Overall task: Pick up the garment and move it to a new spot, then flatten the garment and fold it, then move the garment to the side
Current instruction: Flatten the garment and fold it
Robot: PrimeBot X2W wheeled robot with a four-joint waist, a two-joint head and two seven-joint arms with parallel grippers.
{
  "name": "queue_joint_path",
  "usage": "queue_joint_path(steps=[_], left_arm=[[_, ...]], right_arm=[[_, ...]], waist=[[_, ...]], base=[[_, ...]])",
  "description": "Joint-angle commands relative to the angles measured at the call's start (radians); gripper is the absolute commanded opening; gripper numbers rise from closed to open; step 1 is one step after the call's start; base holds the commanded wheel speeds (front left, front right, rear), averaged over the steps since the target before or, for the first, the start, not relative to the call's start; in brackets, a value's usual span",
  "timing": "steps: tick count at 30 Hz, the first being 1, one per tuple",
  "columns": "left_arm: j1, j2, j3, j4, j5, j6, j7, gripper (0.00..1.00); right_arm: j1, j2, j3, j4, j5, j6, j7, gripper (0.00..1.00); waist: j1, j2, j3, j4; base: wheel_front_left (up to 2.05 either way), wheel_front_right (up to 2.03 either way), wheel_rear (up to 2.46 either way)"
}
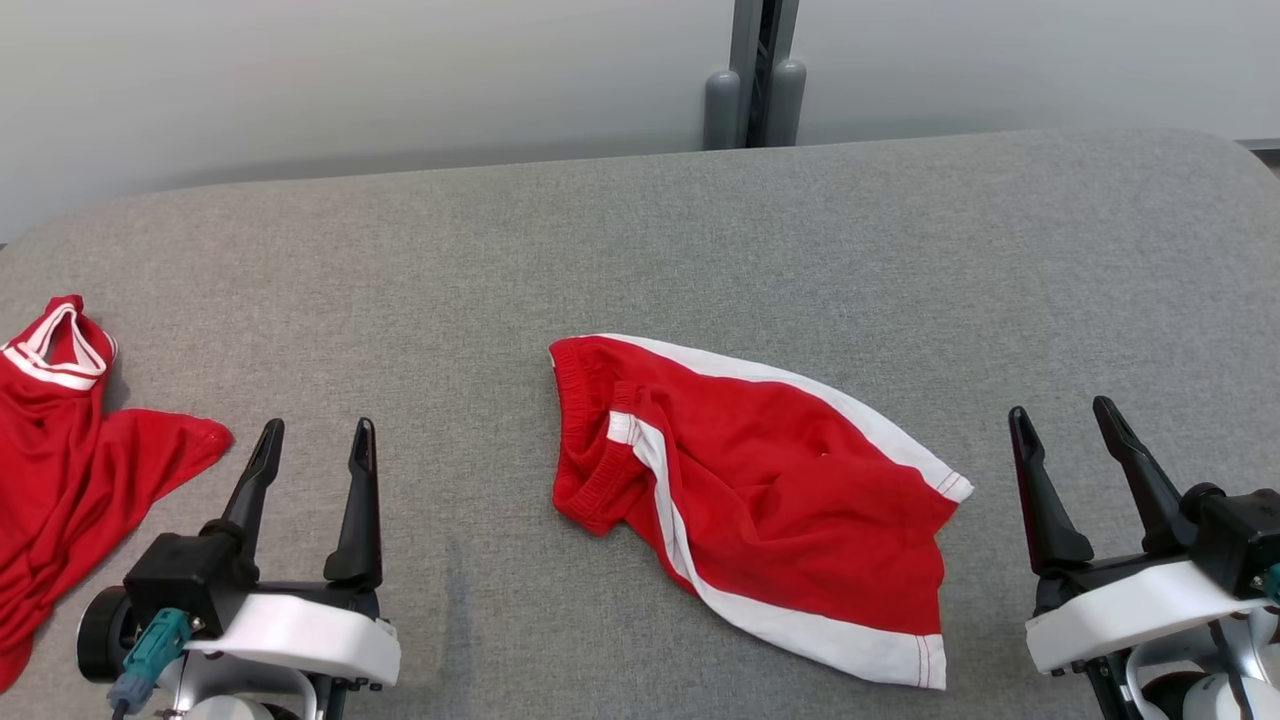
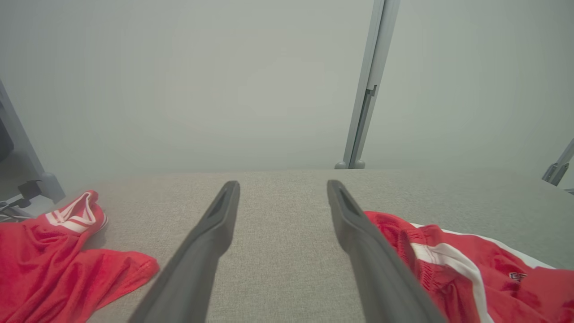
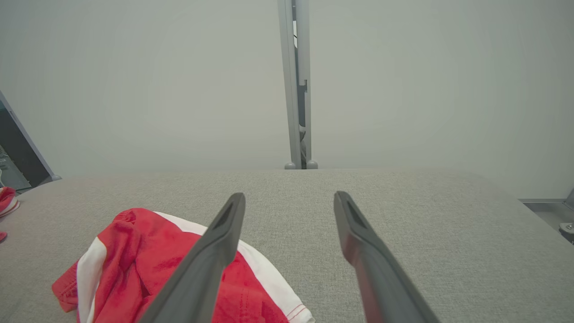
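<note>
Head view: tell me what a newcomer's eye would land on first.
The crumpled red shorts with white side stripes, lying in the middle of the grey table, grab the eye first. Next comes a second red garment with white trim, bunched at the table's left edge. The left claw and right claw flank the shorts, both open and empty.

The shirt (image 1: 70,470) runs off my head view's left edge; in my left wrist view a finger (image 2: 376,269) of my left tool (image 2: 282,186) covers part of the shorts (image 2: 489,282); their logo (image 2: 518,276) I can't read.
</note>
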Motion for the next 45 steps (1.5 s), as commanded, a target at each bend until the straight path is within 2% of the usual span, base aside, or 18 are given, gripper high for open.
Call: queue_joint_path(steps=[1,6,11,12,16,21,30,31,33,34,35,37,45], left_arm=[[-0.017,0.006,-0.002,-0.005,0.004,-0.006,0.002,1.00],[-0.082,0.008,-0.018,-0.009,0.003,-0.036,0.033,1.00],[-0.176,-0.007,-0.093,0.010,-0.020,-0.110,0.148,1.00],[-0.176,-0.007,-0.093,0.010,-0.020,-0.110,0.148,1.00],[-0.241,-0.023,-0.161,0.059,-0.052,-0.177,0.266,1.00],[-0.292,-0.030,-0.200,0.133,-0.093,-0.234,0.361,1.00],[-0.336,-0.026,-0.217,0.199,-0.119,-0.284,0.412,1.00],[-0.338,-0.025,-0.217,0.201,-0.120,-0.284,0.412,0.96],[-0.338,-0.027,-0.217,0.204,-0.125,-0.285,0.413,0.67],[-0.338,-0.027,-0.217,0.203,-0.125,-0.286,0.414,0.49],[-0.337,-0.026,-0.218,0.205,-0.126,-0.287,0.417,0.40],[-0.336,-0.024,-0.219,0.208,-0.129,-0.288,0.417,0.00],[-0.333,-0.020,-0.221,0.209,-0.129,-0.290,0.406,0.00]], right_arm=[[0.007,-0.006,0.000,-0.005,0.006,0.000,0.004,1.00],[-0.007,-0.005,0.004,-0.009,0.011,0.000,0.004,1.00],[-0.022,-0.004,0.010,-0.005,0.020,0.000,-0.005,1.00],[-0.022,-0.004,0.010,-0.005,0.020,0.000,-0.005,1.00],[-0.038,-0.002,0.020,0.005,0.028,0.000,-0.017,1.00],[-0.050,-0.001,0.025,0.026,0.036,0.000,-0.036,1.00],[-0.065,0.000,0.030,0.062,0.062,0.000,-0.067,1.00],[-0.067,0.000,0.030,0.066,0.063,0.000,-0.071,1.00],[-0.070,0.000,0.029,0.071,0.067,0.000,-0.077,1.00],[-0.072,0.000,0.030,0.072,0.069,0.000,-0.078,1.00],[-0.074,0.000,0.031,0.074,0.070,0.000,-0.077,1.00],[-0.076,0.000,0.034,0.079,0.073,0.000,-0.082,1.00],[-0.082,0.000,0.033,0.097,0.081,0.000,-0.087,1.00]], waist=[[0.0000,0.0000,0.003,-0.002],[0.0000,0.0000,0.024,-0.018],[0.0000,0.0000,0.055,-0.051],[0.0000,0.0000,0.055,-0.051],[0.0000,0.0000,0.085,-0.089],[0.0000,0.0000,0.122,-0.132],[0.0000,0.0000,0.161,-0.172],[0.0000,0.0000,0.163,-0.174],[0.0000,0.0000,0.165,-0.175],[0.0000,0.0000,0.167,-0.176],[0.0000,0.0000,0.168,-0.176],[0.0000,0.0000,0.170,-0.176],[0.0000,0.0000,0.173,-0.175]], base=[[0.00,0.00,0.00],[0.00,0.00,0.00],[0.00,0.00,0.00],[0.00,0.00,0.00],[0.00,0.00,0.00],[0.00,0.00,0.00],[0.00,0.00,0.00],[0.00,0.00,0.00],[0.00,0.00,0.00],[0.00,0.00,0.00],[0.00,0.00,0.00],[0.00,0.00,0.00],[0.00,0.00,0.00]])
